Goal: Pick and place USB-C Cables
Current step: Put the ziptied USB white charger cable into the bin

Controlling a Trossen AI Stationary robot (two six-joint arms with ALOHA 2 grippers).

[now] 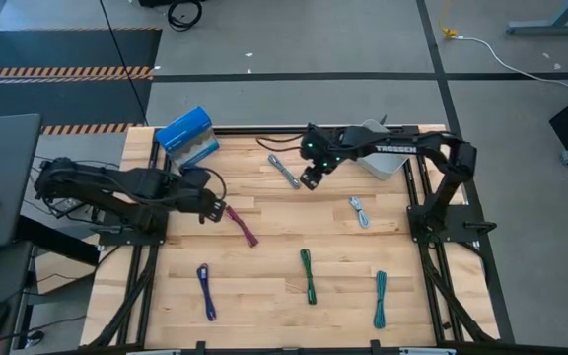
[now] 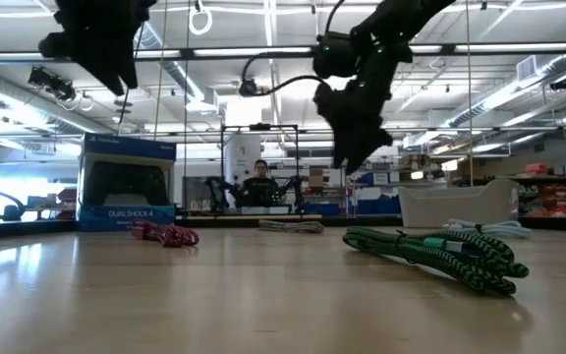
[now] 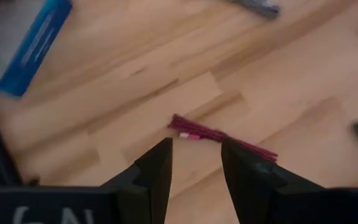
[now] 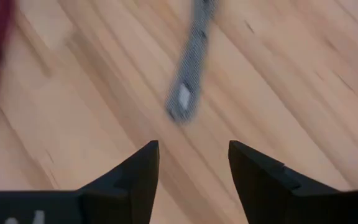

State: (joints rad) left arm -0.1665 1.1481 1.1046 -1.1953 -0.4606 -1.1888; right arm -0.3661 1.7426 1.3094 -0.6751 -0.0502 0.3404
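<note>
Six USB-C cables lie flat on the wooden table: maroon (image 1: 243, 225), grey (image 1: 284, 170), light blue (image 1: 360, 210), purple-blue (image 1: 206, 291), green (image 1: 309, 274) and teal (image 1: 380, 298). My left gripper (image 1: 215, 210) hangs open above the table, just left of the maroon cable (image 3: 219, 135), pointing steeply down, with nothing between its fingers (image 3: 157, 171). My right gripper (image 1: 311, 177) is open too and hangs above the table just right of the grey cable (image 4: 188, 74), also slanting down. Both grippers are well clear of the tabletop in the low view.
A blue box (image 1: 187, 135) stands at the far left corner, and a clear grey tray (image 1: 378, 158) sits at the far edge under the right arm. In the low view a person (image 2: 259, 182) sits in the room beyond the table.
</note>
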